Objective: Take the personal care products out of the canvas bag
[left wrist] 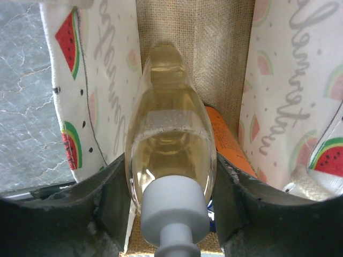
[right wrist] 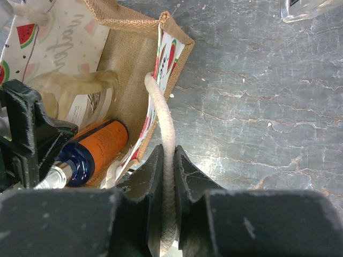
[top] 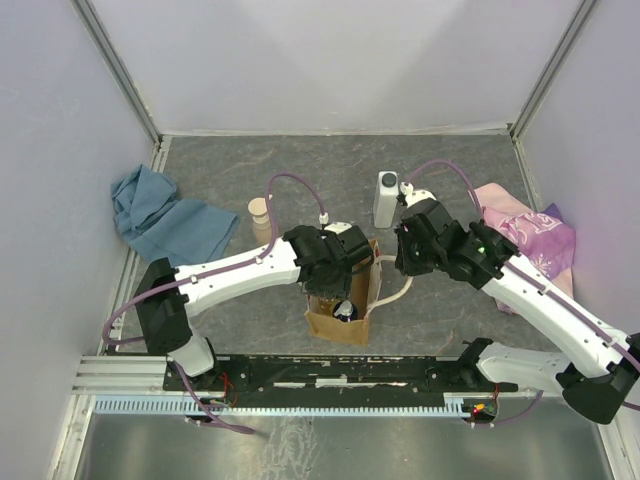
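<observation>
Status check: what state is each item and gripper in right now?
Tan canvas bag: upright, top open.
Clear grey-capped bottle: inside bag, gripped by left gripper.
Orange-and-dark-blue bottle: inside bag, untouched.
Right gripper: shut on cream loop handle.
White squarish dark-capped bottle: out, standing on table.
Beige cream-capped bottle: out, standing on table.

I work in a robot test cell, a lab setup rather than a home. Plain pale panel walls (top: 350, 60) box me in on three sides, held by bare aluminium posts (top: 120, 70). My left arm (top: 235, 270) and right arm (top: 545, 295) are bolted to a black rail (top: 400, 372) on slotted metal framing (top: 110, 375) at the near edge of a grey stone-look counter (top: 330, 160), with purple cables (top: 290, 177) looped in the open.
</observation>
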Tool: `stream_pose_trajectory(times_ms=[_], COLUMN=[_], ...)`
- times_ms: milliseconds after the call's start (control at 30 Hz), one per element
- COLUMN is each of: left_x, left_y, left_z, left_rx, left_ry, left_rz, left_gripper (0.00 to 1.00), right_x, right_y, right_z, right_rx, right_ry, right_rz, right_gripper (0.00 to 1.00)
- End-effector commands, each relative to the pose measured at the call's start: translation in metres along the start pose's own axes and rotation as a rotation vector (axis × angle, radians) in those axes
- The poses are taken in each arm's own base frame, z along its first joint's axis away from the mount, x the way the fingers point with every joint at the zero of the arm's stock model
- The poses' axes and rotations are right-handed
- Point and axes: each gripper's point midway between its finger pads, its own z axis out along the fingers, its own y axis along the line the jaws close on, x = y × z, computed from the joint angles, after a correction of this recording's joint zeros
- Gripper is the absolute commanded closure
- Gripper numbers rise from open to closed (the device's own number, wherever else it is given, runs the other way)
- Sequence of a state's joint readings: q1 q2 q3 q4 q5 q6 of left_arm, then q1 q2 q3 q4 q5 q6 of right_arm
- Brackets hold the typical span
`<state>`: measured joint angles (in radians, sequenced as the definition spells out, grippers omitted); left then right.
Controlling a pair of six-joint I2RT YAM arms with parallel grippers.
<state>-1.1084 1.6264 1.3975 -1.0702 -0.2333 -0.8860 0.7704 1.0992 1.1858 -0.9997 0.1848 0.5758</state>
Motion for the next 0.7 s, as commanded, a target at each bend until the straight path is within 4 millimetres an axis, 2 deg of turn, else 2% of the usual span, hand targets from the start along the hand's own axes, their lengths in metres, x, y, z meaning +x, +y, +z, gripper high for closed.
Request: stream_pose_trajectory(times_ms=[0, 100, 167, 367, 500, 667], left_x=[-0.003, -0.019, -0.03, -0.07, -0.088, -0.11], left_y=[-0.002, 0.004, 0.006, 0.004, 0.002, -0.01], left_z=[-0.009, -0.021, -0.032, -0.088, -0.12, -0.165], left_rx=[0.007, -0.012, -0.013, 0.028, 0.024, 0.128], left_ry=[-0.036, -0.118, -0.167, -0.316, -0.342, -0.422], left_rz=[-0.029, -0.03, -0.037, -0.05, -0.021, -0.045], left_gripper=[0.6, 0.72, 0.75, 0.76, 0.78, 0.81], right_x=[-0.007, -0.006, -0.006, -0.003, -0.003, -0.001], right_y=[0.003, 0.003, 0.003, 0.001, 0.0, 0.0], right_z=[-0.002, -0.001, -0.001, 0.001, 0.003, 0.005], right_rx=[-0.014, -0.017, -0.017, -0.01, -0.006, -0.005], right_ry=[-0.042, -0.042, -0.042, -0.034, -0.033, -0.028], right_rz=[0.015, 0.015, 0.014, 0.007, 0.007, 0.01], right_gripper=[0.83, 0.83, 0.83, 0.84, 0.85, 0.85])
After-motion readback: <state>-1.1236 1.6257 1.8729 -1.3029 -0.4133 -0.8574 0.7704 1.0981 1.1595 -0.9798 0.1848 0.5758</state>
